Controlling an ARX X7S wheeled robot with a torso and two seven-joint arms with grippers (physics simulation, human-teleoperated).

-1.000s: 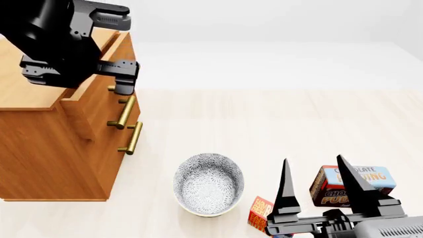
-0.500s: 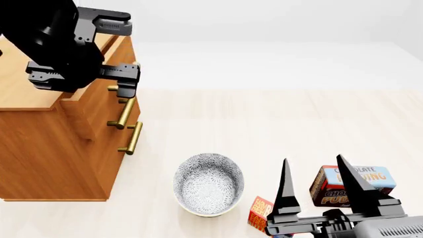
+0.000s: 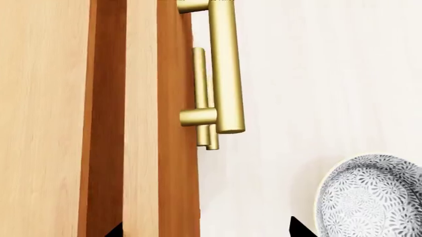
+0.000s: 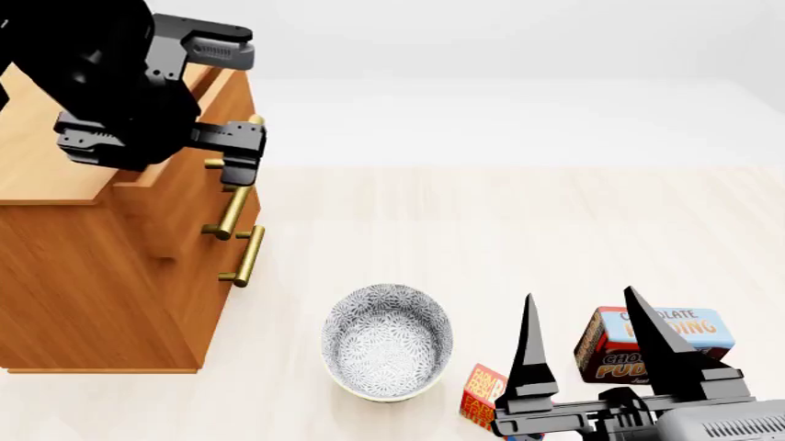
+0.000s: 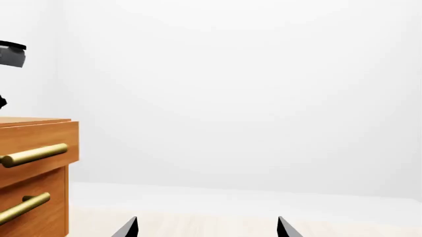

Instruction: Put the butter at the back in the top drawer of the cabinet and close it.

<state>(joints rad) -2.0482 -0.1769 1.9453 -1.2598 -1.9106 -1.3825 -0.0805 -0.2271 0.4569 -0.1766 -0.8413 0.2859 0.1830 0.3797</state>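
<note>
Presently the step in hand is judged to be the drawing-out of the top drawer (image 4: 184, 138) of the cabinet (image 4: 98, 266). The left gripper (image 4: 243, 110) is held over the drawer's front, its fingers (image 4: 239, 152) spread apart with the front board between them; one is seen beside the uppermost brass handle (image 3: 224, 64), the other above the drawer's top edge. In the left wrist view a dark gap is shown behind the front board, so the drawer appears already slightly out.

For the step to be done well, the handle bar should be brought between the fingers and closed upon squarely. The pull should then be made straight outward along the drawer's run, since a sideways drag may be expected to bind it. Enough opening should be left for a box to be lowered in at the back.

The butter (image 4: 483, 393) is seen on the desk (image 4: 491, 230), just beside and partly hidden behind the inner finger of the right gripper (image 4: 589, 354), whose fingers (image 4: 530, 354) are likewise held apart, but empty. The chocolate pudding box (image 4: 663, 342) lies behind the outer finger, and the patterned bowl (image 4: 386, 340) lies further inward of the butter.
</note>
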